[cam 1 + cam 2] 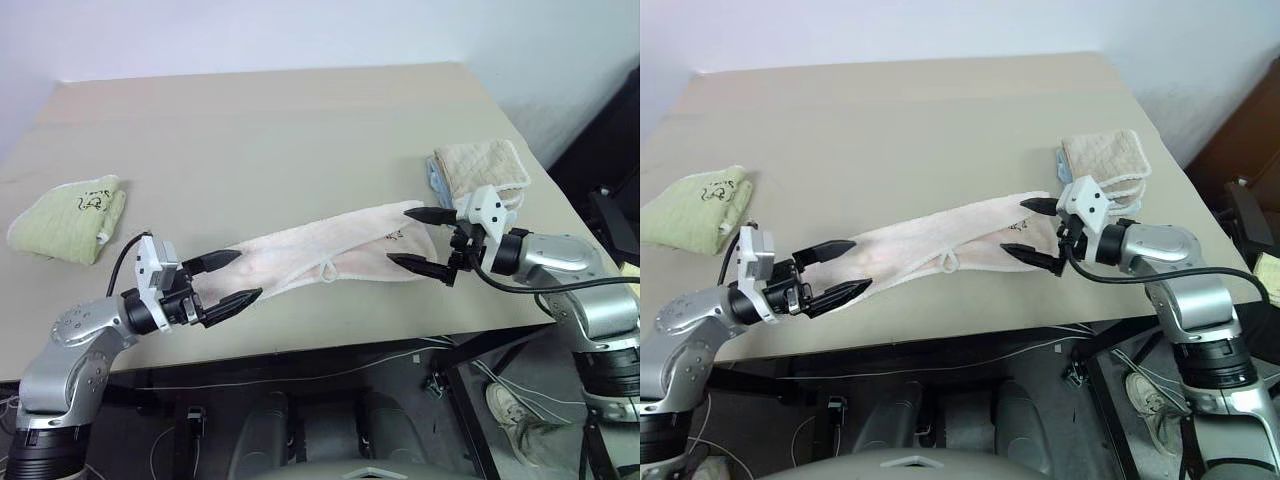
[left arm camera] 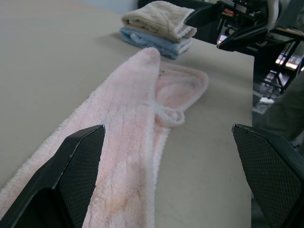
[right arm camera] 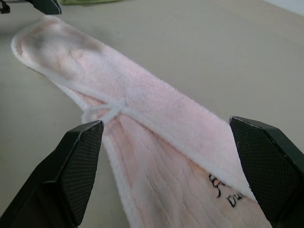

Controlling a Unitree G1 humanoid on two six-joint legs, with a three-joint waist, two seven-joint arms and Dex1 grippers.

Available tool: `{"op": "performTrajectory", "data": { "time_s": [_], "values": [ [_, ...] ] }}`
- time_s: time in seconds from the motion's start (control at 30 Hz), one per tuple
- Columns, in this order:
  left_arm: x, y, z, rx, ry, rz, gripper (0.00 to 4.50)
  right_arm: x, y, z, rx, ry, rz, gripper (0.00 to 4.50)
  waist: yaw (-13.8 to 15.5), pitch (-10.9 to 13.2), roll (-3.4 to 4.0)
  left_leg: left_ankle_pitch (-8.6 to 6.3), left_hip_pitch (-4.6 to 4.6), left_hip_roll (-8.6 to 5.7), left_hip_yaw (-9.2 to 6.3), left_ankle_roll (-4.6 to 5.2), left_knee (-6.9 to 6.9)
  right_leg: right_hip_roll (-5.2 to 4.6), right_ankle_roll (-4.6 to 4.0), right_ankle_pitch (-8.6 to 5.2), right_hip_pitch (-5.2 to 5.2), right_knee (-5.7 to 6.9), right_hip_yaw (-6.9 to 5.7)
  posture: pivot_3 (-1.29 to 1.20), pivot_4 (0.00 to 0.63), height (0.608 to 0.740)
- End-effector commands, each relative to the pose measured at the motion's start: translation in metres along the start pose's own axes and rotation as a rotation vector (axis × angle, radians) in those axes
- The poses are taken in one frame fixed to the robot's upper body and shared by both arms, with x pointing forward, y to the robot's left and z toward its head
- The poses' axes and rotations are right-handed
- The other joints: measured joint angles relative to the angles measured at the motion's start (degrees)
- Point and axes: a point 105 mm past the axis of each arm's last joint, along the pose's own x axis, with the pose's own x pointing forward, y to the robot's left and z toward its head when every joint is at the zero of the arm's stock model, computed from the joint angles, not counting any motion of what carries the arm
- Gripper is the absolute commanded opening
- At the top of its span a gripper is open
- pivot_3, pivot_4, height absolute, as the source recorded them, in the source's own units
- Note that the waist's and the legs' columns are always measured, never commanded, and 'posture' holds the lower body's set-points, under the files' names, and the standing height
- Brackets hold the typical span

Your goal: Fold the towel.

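Left gripper: fingers spread wide, holding nothing, poised at the towel's near-left end.
Right gripper: fingers spread wide, holding nothing, poised over the towel's far-right end.
Towel: pale pink, drawn into a long narrow strip, lying flat on the table between the two grippers; its white loop sits at the middle of its near edge, and a dark stitched mark lies by the right gripper.
Table: beige, bearing the towel near its front edge.
Green towel: folded, well left of the pink towel.
Beige towel: folded on a light blue towel, just beyond the pink towel's right end.
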Motion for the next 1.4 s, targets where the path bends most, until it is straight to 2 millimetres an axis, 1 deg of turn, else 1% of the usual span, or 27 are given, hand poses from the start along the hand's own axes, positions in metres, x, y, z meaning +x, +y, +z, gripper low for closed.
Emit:
{"op": "performTrajectory", "data": {
  "time_s": [0.03,0.13,0.17,0.23,0.4,0.5,0.63,0.73,0.8,0.9,1.0,1.1,1.2,1.27,1.4],
  "values": [
    [0.001,-0.005,0.012,0.048,-0.014,-0.028,4.50,0.000,-0.002,0.013,-0.040,-0.045,-0.002,4.47,0.02,0.00,0.00,0.00,0.00,0.00,0.00,0.00,0.00,0.00,0.00,0.00,0.00,0.00,0.00,0.00,0.150,0.740],
    [0.002,-0.005,0.011,0.062,0.002,-0.045,4.50,0.004,0.002,0.016,-0.021,-0.062,0.021,4.47,-0.03,0.00,0.00,0.00,0.00,0.00,0.00,0.00,0.01,-0.01,0.00,0.00,0.01,0.00,0.01,0.00,0.150,0.740],
    [0.003,-0.005,0.012,0.065,-0.001,-0.049,4.50,0.003,0.000,0.016,-0.017,-0.060,0.012,4.47,-0.03,0.00,0.00,0.00,0.00,0.00,0.00,0.00,0.01,-0.01,0.00,0.00,0.00,0.00,0.01,0.00,0.150,0.740],
    [0.006,-0.004,0.014,0.065,-0.013,-0.053,4.50,0.001,-0.005,0.013,-0.027,-0.043,-0.016,4.47,0.00,0.00,0.00,0.00,0.00,0.00,0.00,0.00,0.00,-0.02,0.00,0.00,0.00,0.00,0.00,0.00,0.150,0.740],
    [0.019,-0.005,0.019,0.086,-0.027,-0.083,4.50,-0.005,-0.025,0.010,-0.091,-0.013,-0.099,4.47,-0.03,0.00,0.00,0.00,0.00,-0.01,0.00,0.00,0.01,-0.02,-0.01,0.00,0.00,0.00,0.01,0.00,0.150,0.740],
    [0.023,-0.005,0.020,0.102,-0.027,-0.096,4.50,-0.004,-0.040,-0.003,-0.141,0.053,-0.163,4.47,-0.04,0.00,0.00,0.00,0.00,-0.01,0.01,0.00,0.00,0.00,-0.01,0.00,0.00,0.00,0.00,0.00,0.150,0.740],
    [0.026,-0.008,0.017,0.101,-0.031,-0.103,4.50,0.000,-0.059,-0.016,-0.140,0.092,-0.215,4.47,-0.25,0.00,0.00,0.00,0.01,-0.02,0.04,0.00,-0.01,0.03,0.00,0.01,-0.01,0.00,0.01,0.00,0.150,0.740],
    [0.024,-0.006,0.013,0.104,-0.023,-0.097,4.50,0.006,-0.072,-0.026,-0.163,0.140,-0.251,4.47,-0.33,0.00,0.01,0.01,0.02,-0.01,0.04,0.00,-0.01,0.09,0.00,0.01,-0.01,0.02,0.01,0.00,0.150,0.740],
    [0.024,-0.005,0.010,0.111,-0.012,-0.096,4.50,0.008,-0.086,-0.030,-0.173,0.163,-0.301,4.47,-0.32,0.01,0.01,0.01,0.02,-0.01,0.04,0.00,0.00,0.19,0.01,0.01,-0.01,0.02,0.01,0.00,0.150,0.740],
    [0.026,-0.003,0.010,0.123,-0.014,-0.096,4.50,0.011,-0.099,-0.044,-0.228,0.280,-0.329,4.47,-0.28,0.01,0.01,0.01,0.01,-0.03,0.05,0.01,0.02,0.21,0.01,0.01,-0.01,0.02,0.01,0.00,0.150,0.740],
    [0.028,-0.001,0.011,0.137,-0.020,-0.094,4.50,0.014,-0.107,-0.048,-0.250,0.326,-0.325,4.47,-0.18,0.01,0.01,0.01,0.00,-0.03,0.04,0.01,0.01,0.22,0.01,0.01,0.00,0.02,0.00,0.00,0.150,0.740],
    [0.029,-0.001,0.011,0.146,-0.025,-0.093,4.50,0.012,-0.113,-0.049,-0.293,0.372,-0.317,4.47,-0.23,0.01,0.02,0.01,0.00,-0.03,0.04,0.01,0.01,0.23,0.02,0.02,-0.01,0.02,0.00,0.00,0.150,0.740],
    [0.030,-0.003,0.010,0.145,-0.027,-0.095,4.50,0.008,-0.113,-0.048,-0.344,0.400,-0.272,4.47,-0.33,0.01,0.02,0.01,0.00,-0.03,0.04,0.01,0.00,0.24,0.13,0.08,0.00,0.02,0.01,0.00,0.150,0.740],
    [0.031,-0.003,0.009,0.146,-0.025,-0.096,4.50,0.005,-0.113,-0.048,-0.411,0.431,-0.243,4.47,-0.28,0.02,0.03,0.01,0.00,-0.02,0.04,0.01,0.00,0.25,0.17,0.10,-0.01,0.02,0.00,0.00,0.150,0.740],
    [0.033,-0.002,0.012,0.151,-0.030,-0.095,4.50,0.005,-0.117,-0.051,-0.456,0.462,-0.242,4.47,-0.40,0.02,0.03,0.02,0.01,-0.02,0.04,0.01,0.01,0.26,0.18,0.10,0.00,0.03,0.00,0.00,0.150,0.740]
  ]
}}
